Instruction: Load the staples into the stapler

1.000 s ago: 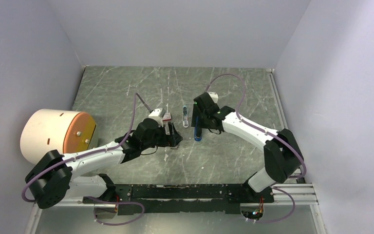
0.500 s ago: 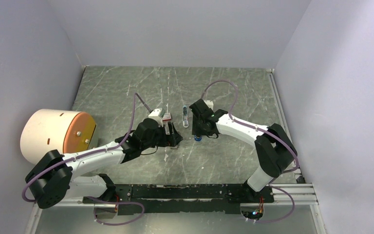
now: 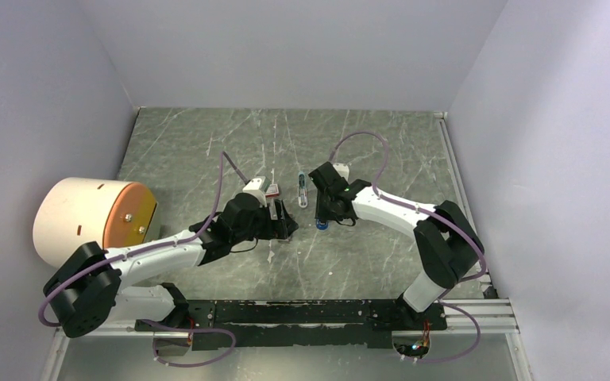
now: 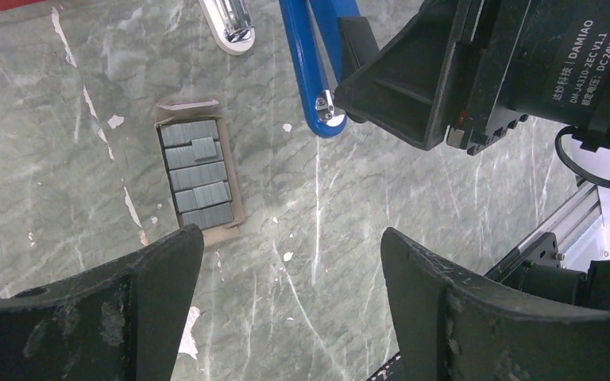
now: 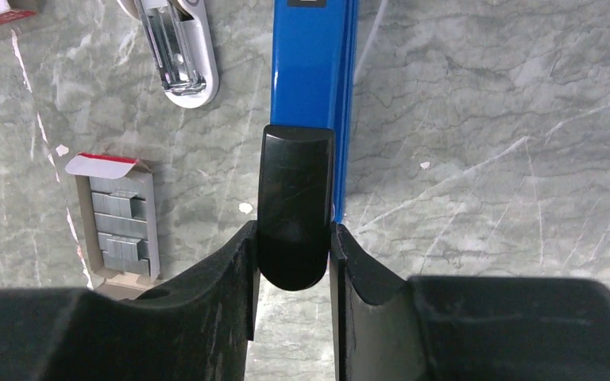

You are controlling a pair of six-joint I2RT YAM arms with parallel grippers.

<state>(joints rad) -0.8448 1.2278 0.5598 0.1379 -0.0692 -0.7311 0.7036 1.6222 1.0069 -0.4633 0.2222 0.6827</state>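
Right wrist view: right gripper (image 5: 292, 236) clamped on the black front end of the stapler (image 5: 314, 71), whose long axis runs straight ahead on the tabletop (image 5: 484, 119); staples (image 5: 123, 230) just left of the stapler, before the wide-open, empty, nearer left gripper (image 4: 290, 238).

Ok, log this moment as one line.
right fingers: shut on stapler | left fingers: open, near staples | staples: not yet loaded

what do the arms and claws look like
The left arm and right arm have white links, black joints and a purple cable each. The left claw and right claw are black with broad curved fingers. A motor label reads DAMIAO.
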